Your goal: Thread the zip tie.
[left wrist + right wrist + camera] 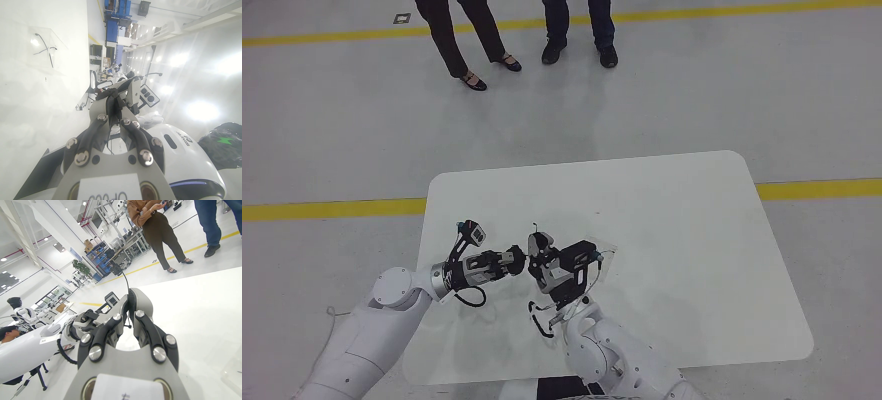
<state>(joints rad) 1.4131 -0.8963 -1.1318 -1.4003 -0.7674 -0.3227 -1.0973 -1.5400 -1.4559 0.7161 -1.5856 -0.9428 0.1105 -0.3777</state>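
Note:
A thin black zip tie [127, 283] rises in a curve out of my right gripper [129, 298], which is shut on it; the strap runs down between the fingers to a small head [129, 326]. My left gripper [113, 93] is shut, tip to tip with the right gripper [134, 89], and a thin black strap [109, 125] trails back between its fingers. In the top view both grippers, left [512, 258] and right [539, 252], meet above the left part of the table, with the zip tie [534, 230] sticking up between them.
A clear tray [56, 34] [610, 252] holding several loose black zip ties [44, 48] lies on the white table [692, 250], just right of the grippers. Two people stand on the floor beyond the table's far edge.

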